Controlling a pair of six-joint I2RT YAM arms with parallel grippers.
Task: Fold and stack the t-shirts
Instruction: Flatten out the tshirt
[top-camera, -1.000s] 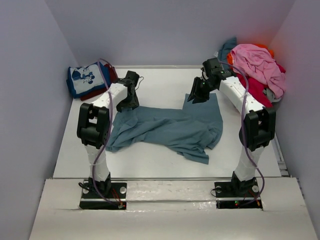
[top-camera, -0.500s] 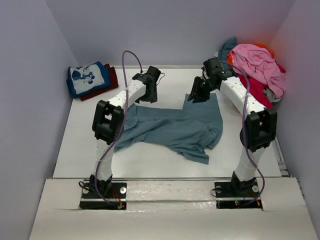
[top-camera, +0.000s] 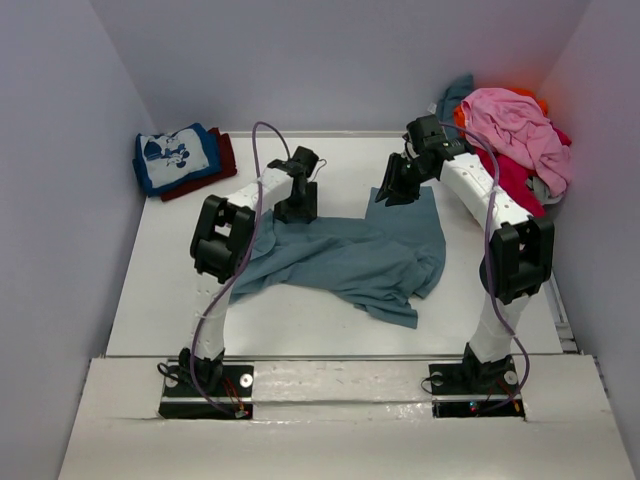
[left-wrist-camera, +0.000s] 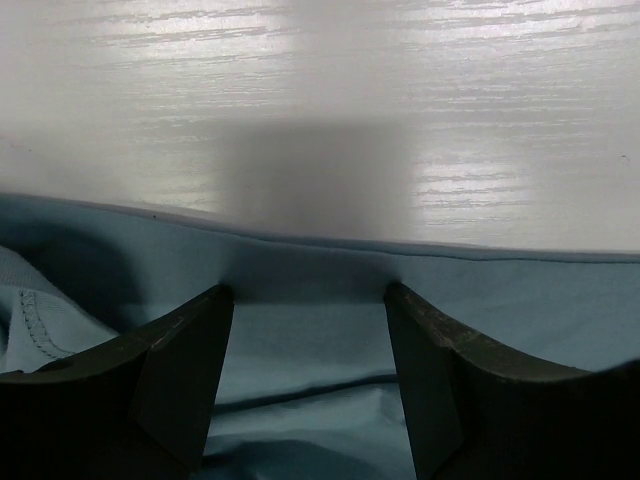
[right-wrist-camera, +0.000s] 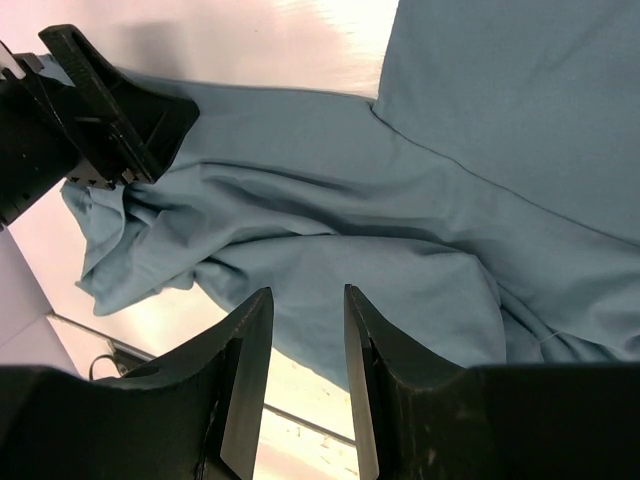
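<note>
A plain slate-blue t-shirt (top-camera: 350, 255) lies spread and rumpled on the white table (top-camera: 330, 165). My left gripper (top-camera: 297, 211) is open, its tips down on the shirt's far edge (left-wrist-camera: 310, 310). My right gripper (top-camera: 388, 195) is open and empty, hovering above the shirt's far right corner (right-wrist-camera: 480, 130). A blue t-shirt with white cartoon print (top-camera: 176, 156) sits folded on a dark red one (top-camera: 225, 155) at the far left. A heap of pink (top-camera: 515, 125), red (top-camera: 520, 178), orange (top-camera: 528, 97) and teal (top-camera: 458, 95) shirts lies at the far right.
Grey walls close in the table on the left, back and right. The table's front edge (top-camera: 330, 357) runs just ahead of the arm bases. The left gripper's body shows in the right wrist view (right-wrist-camera: 90, 120).
My left arm has swung right from the shirt's left end and come down on its far edge near the middle. The right arm has stayed put.
</note>
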